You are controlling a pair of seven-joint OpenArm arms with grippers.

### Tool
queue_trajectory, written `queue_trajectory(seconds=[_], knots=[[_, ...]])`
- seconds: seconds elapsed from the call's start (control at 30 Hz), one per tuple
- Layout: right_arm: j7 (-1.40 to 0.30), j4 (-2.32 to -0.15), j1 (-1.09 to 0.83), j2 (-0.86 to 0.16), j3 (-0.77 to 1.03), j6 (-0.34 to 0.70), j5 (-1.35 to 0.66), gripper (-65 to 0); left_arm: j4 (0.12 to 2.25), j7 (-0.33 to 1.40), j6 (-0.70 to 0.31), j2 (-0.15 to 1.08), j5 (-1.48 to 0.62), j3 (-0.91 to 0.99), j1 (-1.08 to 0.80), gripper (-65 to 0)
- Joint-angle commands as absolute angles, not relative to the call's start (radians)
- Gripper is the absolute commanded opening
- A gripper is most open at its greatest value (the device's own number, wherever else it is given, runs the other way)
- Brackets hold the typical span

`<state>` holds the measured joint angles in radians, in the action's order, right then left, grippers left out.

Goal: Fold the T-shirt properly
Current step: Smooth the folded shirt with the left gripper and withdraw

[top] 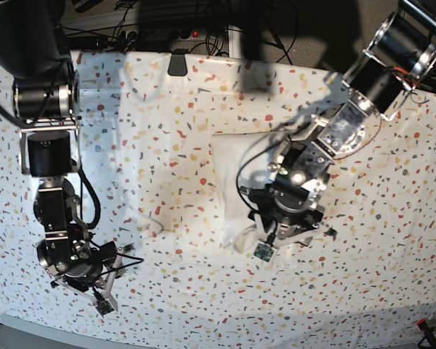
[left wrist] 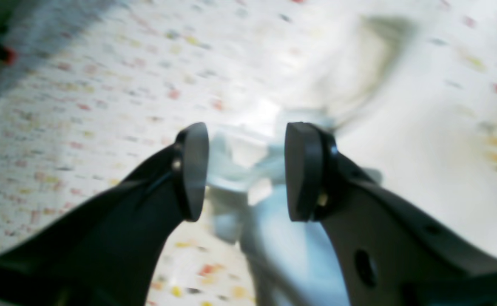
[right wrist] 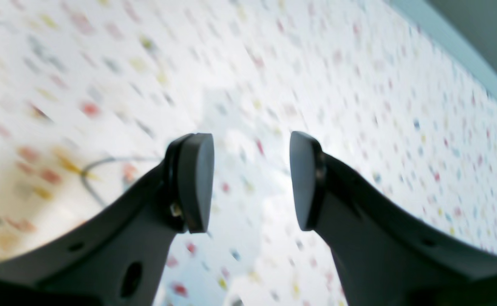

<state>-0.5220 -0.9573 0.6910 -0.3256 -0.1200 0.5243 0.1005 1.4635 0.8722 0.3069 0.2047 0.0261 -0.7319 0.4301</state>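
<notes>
- The T-shirt lies folded into a plain white block near the middle of the tabletop, a little toward the far edge; no print shows, and its near corner curls up into a small lump.
- The speckled table cover lies bare on all sides of the shirt, with wide room toward the near edge and both side edges.
- The left gripper hangs over the shirt's near corner on the robot's left side; in the left wrist view bunched white cloth sits between its pads, which stand wide apart and do not pinch it.
- The left arm reaches in from the far corner and bends down steeply to the shirt.
- The right gripper hangs near the near edge, well apart from the shirt, its jaws parted over bare cover with nothing between them.
- The right arm drops almost straight down along that side edge.
</notes>
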Motion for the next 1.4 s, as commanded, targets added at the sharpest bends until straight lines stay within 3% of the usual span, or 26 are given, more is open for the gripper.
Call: queue_trajectory(seconds=[0.0,0.27,0.4,0.53,0.63,0.83,0.97,1.37], knots=[[-0.502,-0.975,0.717,-0.359,-0.117,0.514,0.088,-36.4,1.482,0.86,0.318,0.175,0.065,-0.726,0.448,-36.6],[-0.51,-0.975,0.649,-0.477,-0.117,0.485,0.015,-36.4,1.468,0.904,0.333,0.059,0.131,-0.726,0.421,-36.7],[-0.525,-0.975,0.636,-0.485,-0.117,0.485,0.015,-36.4,1.383,0.929,0.305,0.067,0.151,-0.726,0.421,-36.7],[-0.515,-0.975,0.628,-0.484,-0.117,0.477,0.015,-36.4,1.338,1.039,0.39,0.067,0.274,-0.726,0.421,-36.7],[-0.514,-0.975,0.628,-0.481,-0.117,0.451,0.015,-36.4,1.34,1.072,0.393,0.067,0.326,-0.726,0.422,-36.7],[-0.515,-0.975,0.628,-0.476,-0.117,0.451,0.009,-36.4,1.34,0.975,0.387,0.067,0.169,-0.726,0.435,-36.7],[-0.518,-0.975,0.628,-0.476,-0.117,0.451,-0.012,-36.4,1.34,0.886,0.292,0.067,0.067,-0.726,0.445,-36.6],[-0.521,-0.975,0.628,-0.476,-0.117,0.451,-0.012,-36.4,1.339,0.887,0.378,0.067,0.121,-0.725,0.624,-36.6]])
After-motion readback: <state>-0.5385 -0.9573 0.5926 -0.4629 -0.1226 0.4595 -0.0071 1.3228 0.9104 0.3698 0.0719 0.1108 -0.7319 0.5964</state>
